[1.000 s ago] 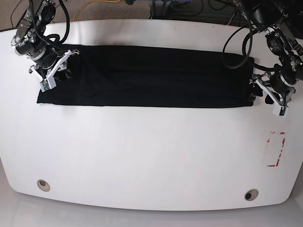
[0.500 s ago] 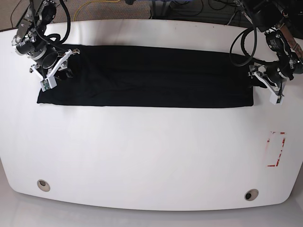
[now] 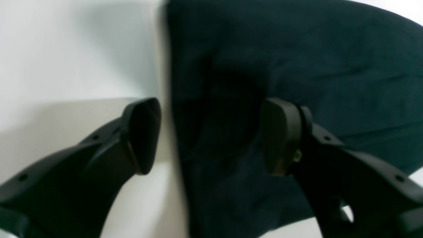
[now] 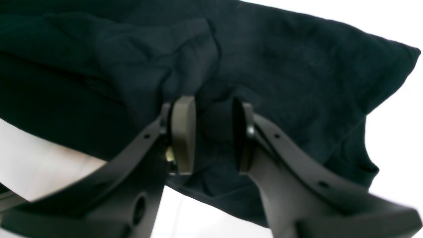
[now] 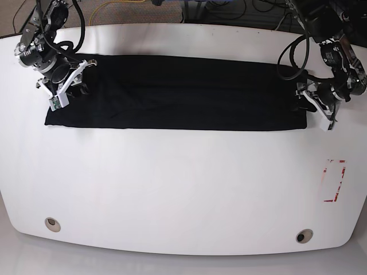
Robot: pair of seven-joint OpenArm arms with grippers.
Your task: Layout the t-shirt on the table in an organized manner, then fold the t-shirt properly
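t-shirt [image 5: 178,93] flat, right pincer [image 4: 213,134] part open above it, empty

no words, brands or numbers can be read anywhere; the only sign is a red-marked rectangle [image 5: 334,180] on the white table [image 5: 183,189], carrying no legible characters.
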